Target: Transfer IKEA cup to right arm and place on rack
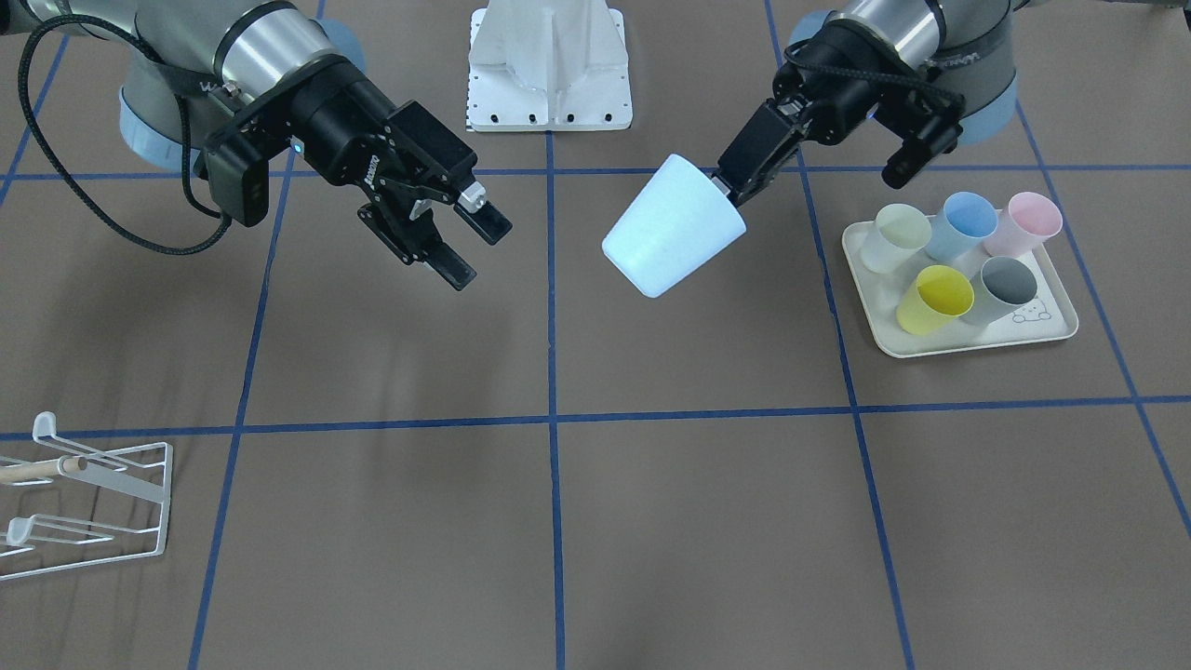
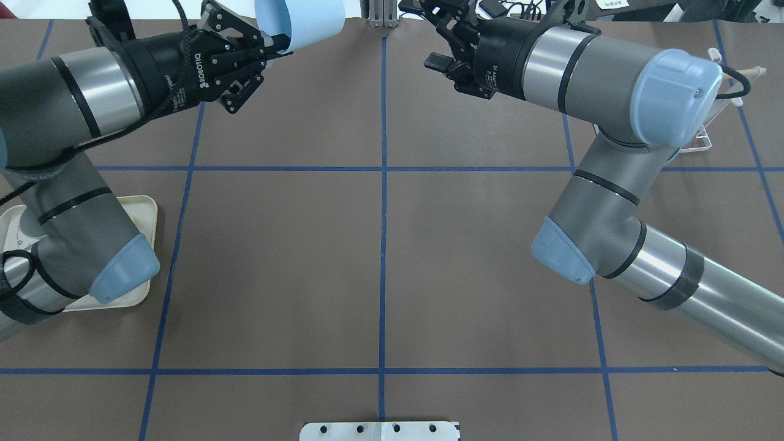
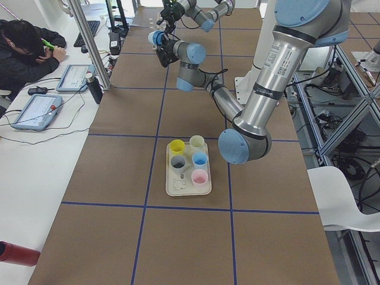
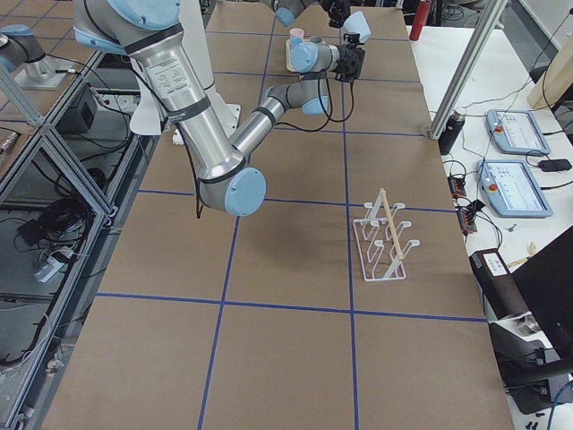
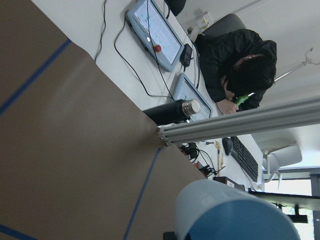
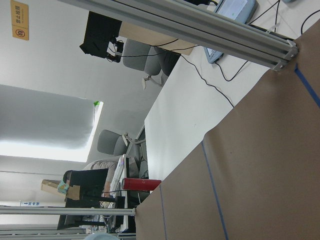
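Exterior front-facing shows slim black left gripper (image 1: 732,193) pinching pale-blue tapered plastic cup (image 1: 672,226) by its rim, base toward bulky right gripper (image 1: 478,251), jaws spread.

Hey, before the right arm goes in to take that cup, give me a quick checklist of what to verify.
1. Left claw holds the cup: ok, pinched at the rim, off the table.
2. Right claw open: ok, fingers spread.
3. Right claw at the cup: not ok, a gap separates them.
4. Space between the claws free: ok, nothing in it.
5. Rack free: ok, no cup on its prongs.
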Robot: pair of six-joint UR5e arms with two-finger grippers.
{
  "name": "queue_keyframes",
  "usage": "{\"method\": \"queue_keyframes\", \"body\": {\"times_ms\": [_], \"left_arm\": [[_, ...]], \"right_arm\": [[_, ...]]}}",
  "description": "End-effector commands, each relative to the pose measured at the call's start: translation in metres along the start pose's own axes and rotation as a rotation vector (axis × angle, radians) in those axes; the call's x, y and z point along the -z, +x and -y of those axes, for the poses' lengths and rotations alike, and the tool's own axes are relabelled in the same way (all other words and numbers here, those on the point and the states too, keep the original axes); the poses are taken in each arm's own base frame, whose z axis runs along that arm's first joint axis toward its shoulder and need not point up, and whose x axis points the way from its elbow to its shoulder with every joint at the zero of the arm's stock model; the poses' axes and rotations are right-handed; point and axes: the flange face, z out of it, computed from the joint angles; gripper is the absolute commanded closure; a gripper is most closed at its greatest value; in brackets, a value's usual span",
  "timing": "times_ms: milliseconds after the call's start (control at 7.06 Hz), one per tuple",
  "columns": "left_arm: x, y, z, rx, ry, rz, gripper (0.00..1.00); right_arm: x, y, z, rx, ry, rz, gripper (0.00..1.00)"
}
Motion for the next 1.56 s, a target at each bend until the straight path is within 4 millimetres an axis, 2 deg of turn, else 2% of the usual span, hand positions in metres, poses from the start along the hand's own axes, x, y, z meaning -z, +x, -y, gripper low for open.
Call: {"method": "queue_keyframes", "body": {"times_ms": [0,142,283,425,567,1133,1416], "left_arm": [[0.0,-0.019,0.004,0.15,-0.026,-0.155,1.0],[-0.002,-0.035,0.011,0.195,-0.044,-0.201,1.0],[-0.01,-0.049,0.008,0.222,-0.064,-0.231,1.0],[-0.033,-0.052,0.001,0.293,-0.05,-0.282,1.0],[-0.044,-0.054,-0.01,0.312,-0.065,-0.291,1.0],[-0.054,-0.061,-0.032,0.371,-0.075,-0.305,1.0],[-0.066,-0.065,-0.056,0.398,-0.087,-0.318,1.0]], "right_arm": [[0.005,-0.012,-0.003,-0.064,-0.012,0.081,0.0],[0.006,-0.013,-0.005,-0.085,-0.013,0.107,0.0],[0.005,-0.013,-0.008,-0.088,-0.013,0.112,0.0],[0.001,-0.019,-0.016,-0.113,-0.01,0.13,0.01],[-0.002,-0.021,-0.024,-0.125,-0.002,0.141,0.01],[-0.009,-0.015,-0.028,-0.127,0.006,0.13,0.01],[-0.015,-0.016,-0.028,-0.127,0.008,0.129,0.01]]}}
